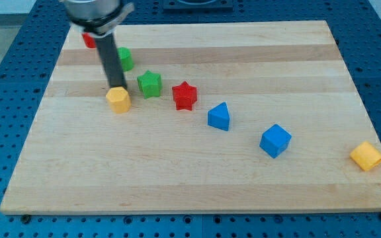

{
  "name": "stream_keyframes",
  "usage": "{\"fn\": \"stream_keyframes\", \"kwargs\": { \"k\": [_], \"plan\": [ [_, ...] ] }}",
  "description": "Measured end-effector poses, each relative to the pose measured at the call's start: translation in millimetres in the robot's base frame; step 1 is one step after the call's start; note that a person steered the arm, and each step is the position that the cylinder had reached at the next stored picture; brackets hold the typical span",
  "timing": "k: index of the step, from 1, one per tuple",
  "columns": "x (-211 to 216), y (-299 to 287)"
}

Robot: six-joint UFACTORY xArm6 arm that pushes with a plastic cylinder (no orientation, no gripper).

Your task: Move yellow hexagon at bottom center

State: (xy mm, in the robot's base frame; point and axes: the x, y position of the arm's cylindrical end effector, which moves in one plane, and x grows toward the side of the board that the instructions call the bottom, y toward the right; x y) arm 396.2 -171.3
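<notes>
The yellow hexagon [118, 100] lies on the wooden board [197, 172] in the view's left half, above the middle. My tip [116, 87] stands at the hexagon's top edge, touching or nearly touching it. The dark rod rises from there toward the view's top left. A green star [149, 84] lies just right of the hexagon.
A green block [125, 59] sits behind the rod and a red block [88, 40] is partly hidden at the top left. A red star [184, 96], a blue triangular block [219, 117], a blue cube [274, 141] and a yellow cube [366, 156] run down to the right.
</notes>
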Motion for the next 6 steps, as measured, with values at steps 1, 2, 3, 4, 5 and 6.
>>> {"fn": "stream_keyframes", "kwargs": {
  "k": [1,2,3,4,5,6],
  "plan": [
    [46,-2],
    [70,63],
    [119,146],
    [119,143],
    [141,131],
    [153,119]
  ]
}}
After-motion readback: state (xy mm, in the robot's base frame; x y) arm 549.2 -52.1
